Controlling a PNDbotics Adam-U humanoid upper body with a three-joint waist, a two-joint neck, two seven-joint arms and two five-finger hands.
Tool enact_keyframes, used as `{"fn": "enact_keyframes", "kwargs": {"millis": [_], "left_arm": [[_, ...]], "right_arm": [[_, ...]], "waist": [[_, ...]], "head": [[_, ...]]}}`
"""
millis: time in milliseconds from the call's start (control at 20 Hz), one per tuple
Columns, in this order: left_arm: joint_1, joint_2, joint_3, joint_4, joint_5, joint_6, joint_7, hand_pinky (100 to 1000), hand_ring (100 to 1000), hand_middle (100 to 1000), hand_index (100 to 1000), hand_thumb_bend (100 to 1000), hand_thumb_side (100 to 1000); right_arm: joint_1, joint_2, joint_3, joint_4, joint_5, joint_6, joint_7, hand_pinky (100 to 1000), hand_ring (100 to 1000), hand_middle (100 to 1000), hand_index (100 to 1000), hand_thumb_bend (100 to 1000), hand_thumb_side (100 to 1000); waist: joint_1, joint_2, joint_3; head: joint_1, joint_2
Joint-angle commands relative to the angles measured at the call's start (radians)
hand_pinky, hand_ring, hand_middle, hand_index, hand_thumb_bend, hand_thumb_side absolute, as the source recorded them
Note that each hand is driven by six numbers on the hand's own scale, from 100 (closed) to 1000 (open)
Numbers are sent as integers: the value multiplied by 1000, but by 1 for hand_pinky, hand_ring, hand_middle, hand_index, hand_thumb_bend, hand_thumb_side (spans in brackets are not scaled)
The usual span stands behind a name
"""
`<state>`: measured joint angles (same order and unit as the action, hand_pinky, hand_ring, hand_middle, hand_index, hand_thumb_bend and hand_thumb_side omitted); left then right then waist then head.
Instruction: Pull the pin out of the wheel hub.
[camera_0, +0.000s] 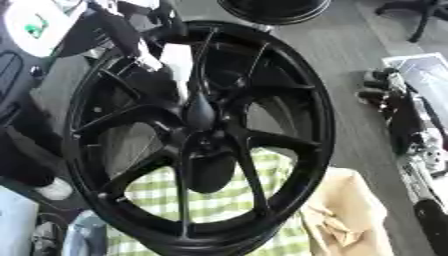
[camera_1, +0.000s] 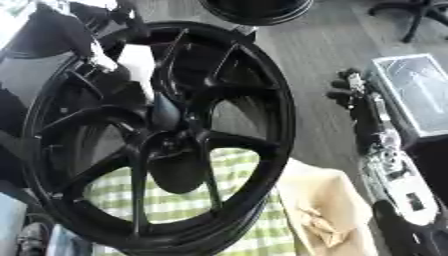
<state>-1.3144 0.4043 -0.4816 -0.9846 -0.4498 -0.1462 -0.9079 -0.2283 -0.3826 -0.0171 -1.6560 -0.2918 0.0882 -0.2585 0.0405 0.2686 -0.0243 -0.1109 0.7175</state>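
I see the black wheel (camera_0: 201, 135) lying nearly flat, filling both views, over a green checked cloth (camera_0: 219, 200). My right hand (camera_1: 354, 92) hangs beside the rim, plainer in the right eye view; I cannot tell its fingers' state. My left hand is at the wheel's upper left.

Grey plank floor (camera_0: 350, 55), office chair base (camera_1: 418, 15), green checked cloth (camera_0: 219, 200).
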Motion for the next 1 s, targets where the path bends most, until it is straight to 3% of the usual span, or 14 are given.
{"fn": "enact_keyframes", "kwargs": {"millis": [50, 350, 600, 750, 1000], "left_arm": [[-22, 9, 21, 1, -2, 1, 1, 935, 894, 828, 860, 577, 426], [-19, 4, 17, 10, 29, -7, 1, 904, 856, 786, 819, 516, 339], [-17, 0, 16, 13, 50, -5, 1, 898, 848, 774, 801, 468, 318], [-16, -3, 12, 13, 68, -5, 1, 892, 837, 759, 752, 400, 289], [-15, -4, 7, 14, 93, 3, 1, 877, 802, 703, 625, 252, 157]], "right_arm": [[-11, -13, -1, -7, -4, 1, -1, 902, 718, 691, 803, 100, 803], [-13, -10, -1, -3, -3, 5, -5, 901, 719, 690, 803, 100, 809], [-14, -8, 0, -3, -3, 7, -6, 901, 719, 690, 803, 100, 813], [-15, -7, 0, -2, -2, 10, -7, 901, 719, 689, 802, 100, 816], [-14, -4, 1, 2, 0, 13, -9, 900, 719, 688, 802, 100, 820]], "waist": [[-2, -13, -2], [-1, -8, -4], [0, -5, -7], [1, -3, -7], [2, 0, -8]], "head": [[5, -16], [11, -18], [15, -19], [15, -20], [17, -18]]}}
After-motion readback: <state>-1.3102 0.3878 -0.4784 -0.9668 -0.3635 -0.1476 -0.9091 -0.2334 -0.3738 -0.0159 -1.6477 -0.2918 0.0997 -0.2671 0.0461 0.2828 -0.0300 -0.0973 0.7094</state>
